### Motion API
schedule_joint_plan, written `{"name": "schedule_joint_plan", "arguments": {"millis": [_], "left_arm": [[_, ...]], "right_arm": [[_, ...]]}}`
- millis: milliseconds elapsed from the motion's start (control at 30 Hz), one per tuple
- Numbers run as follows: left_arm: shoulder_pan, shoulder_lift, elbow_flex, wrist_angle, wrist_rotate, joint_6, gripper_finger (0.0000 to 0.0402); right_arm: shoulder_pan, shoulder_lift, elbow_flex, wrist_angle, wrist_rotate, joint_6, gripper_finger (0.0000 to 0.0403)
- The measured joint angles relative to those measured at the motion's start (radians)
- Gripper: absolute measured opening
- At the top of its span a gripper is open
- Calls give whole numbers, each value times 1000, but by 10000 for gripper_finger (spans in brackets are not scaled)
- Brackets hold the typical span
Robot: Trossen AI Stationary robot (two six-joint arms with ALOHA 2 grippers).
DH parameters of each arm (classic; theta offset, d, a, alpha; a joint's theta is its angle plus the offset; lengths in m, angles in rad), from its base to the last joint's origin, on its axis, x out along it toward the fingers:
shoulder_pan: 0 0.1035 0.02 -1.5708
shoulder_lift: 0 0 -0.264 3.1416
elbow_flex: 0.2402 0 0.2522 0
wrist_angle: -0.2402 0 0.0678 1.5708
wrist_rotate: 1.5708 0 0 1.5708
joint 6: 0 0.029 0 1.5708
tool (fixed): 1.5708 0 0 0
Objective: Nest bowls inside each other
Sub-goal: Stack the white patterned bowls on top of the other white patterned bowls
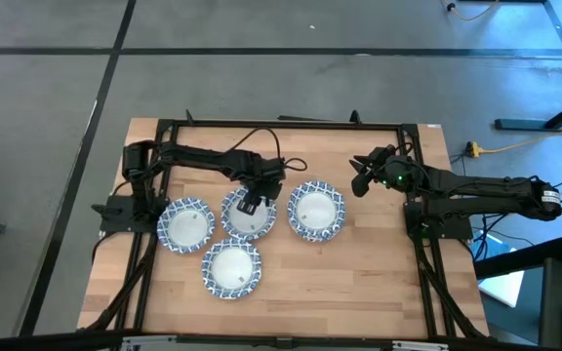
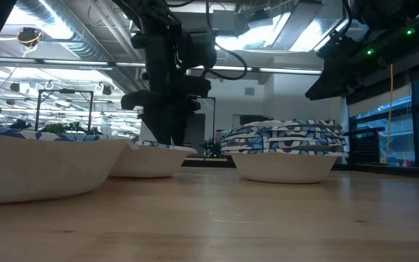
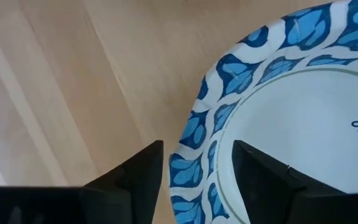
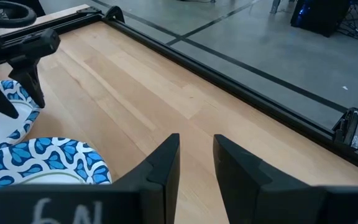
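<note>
I am watching four bowl positions on the wooden table (image 1: 359, 273), and I am taking the middle bowl (image 1: 249, 214) as my landmark.

The left gripper (image 1: 249, 204) is sitting right over the middle bowl. In its wrist view the two dark fingers (image 3: 138, 177) are straddling the bowl's blue-and-white rim, one finger outside on the table side and the other inside over the white floor. The jaws are standing apart with the rim between them; I am not seeing the pads pressing on it, so I am calling it open around the rim, not a grip. In the low view this arm is coming straight down onto the middle bowl.

Just left of the middle bowl, another bowl (image 1: 184, 223) is lying beside it. Toward the near edge of the table from the middle bowl, a third bowl (image 1: 231, 270) is resting close by. To the right of the middle bowl, a stack of bowls (image 1: 316, 210) is standing; the low view is showing several patterned rims layered one in another.

The right gripper (image 1: 361, 178) is hovering beyond the stack, away from the middle bowl, above bare wood. Its fingers are standing narrow with a slim gap and holding nothing.
</note>
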Motion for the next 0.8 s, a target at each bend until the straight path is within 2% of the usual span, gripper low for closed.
{"name": "schedule_joint_plan", "arguments": {"millis": [633, 800], "left_arm": [[-10, 100, 0, -2, -2, -18, 185], [-4, 100, 0, 2, -3, -18, 166]], "right_arm": [[0, 0, 0, -5, 0, -5, 98], [0, 0, 0, -6, 0, -17, 98]]}}
